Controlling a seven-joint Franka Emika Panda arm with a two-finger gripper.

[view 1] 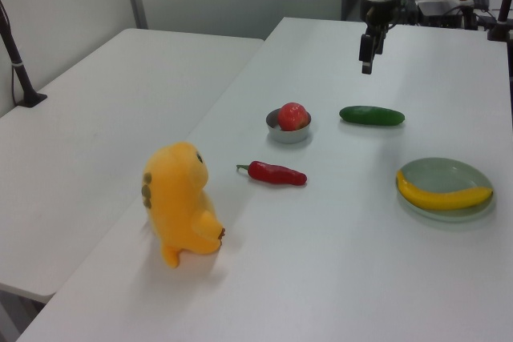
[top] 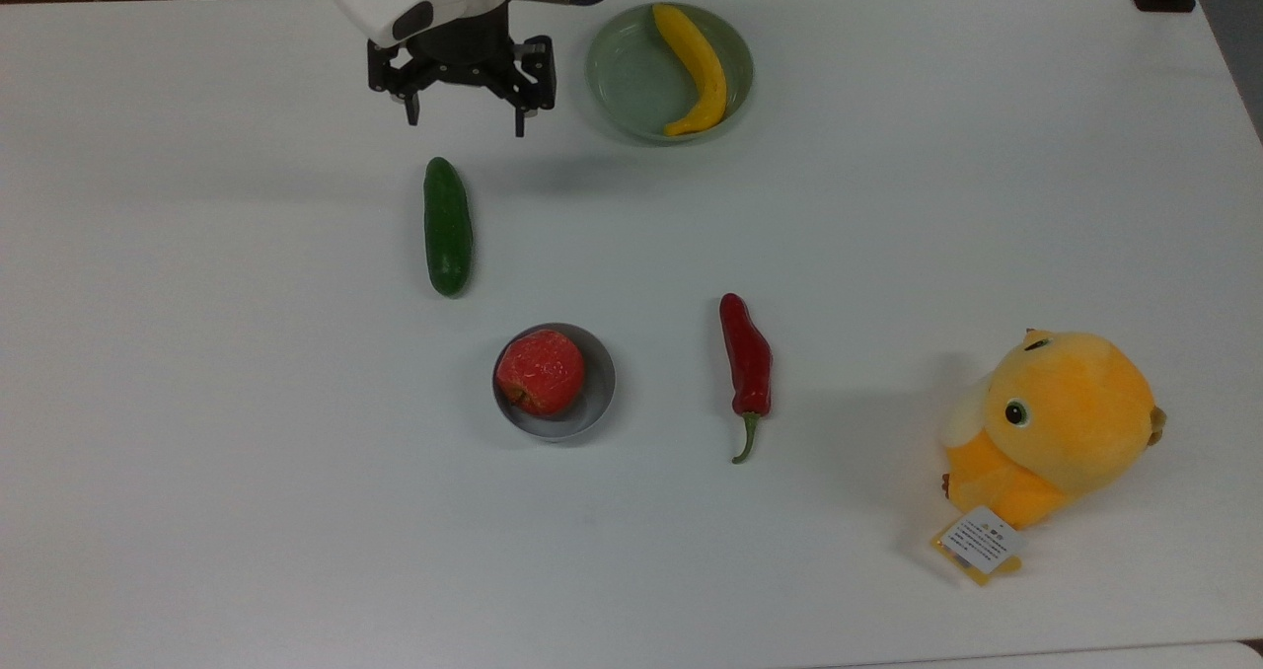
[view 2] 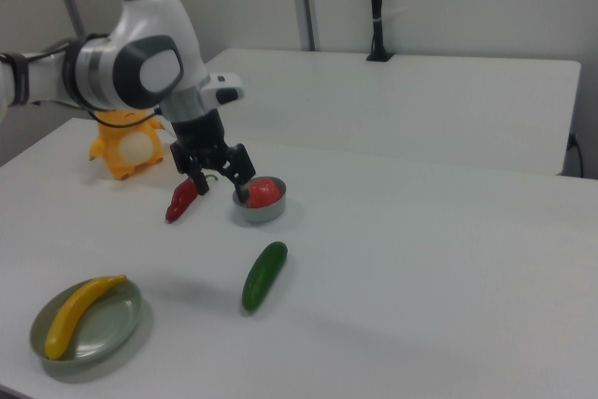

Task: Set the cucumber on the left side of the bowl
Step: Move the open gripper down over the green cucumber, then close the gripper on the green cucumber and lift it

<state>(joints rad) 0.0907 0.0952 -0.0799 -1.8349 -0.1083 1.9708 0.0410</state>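
You're looking at a broad white table, with a second white table beside it across a narrow gap. Grey partition walls stand behind the tables, and a black post rises at the far edge in the right view.

Count the things and you get one of each: one cucumber, one bowl with one red apple in it, one chili, one green dish holding one yellow fruit, and one orange plush toy with a tag.

Your gripper hangs in the air with its jaws wide apart and nothing between them. In the top view it sits just above the cucumber's upper end and to the left of the dish.

The cucumber lies flat on the table. In the top view it runs lengthwise up and down, above the bowl and to its left, apart from it. The chili lies to the top view's right of the bowl, and the plush toy is well apart at the top view's lower right.
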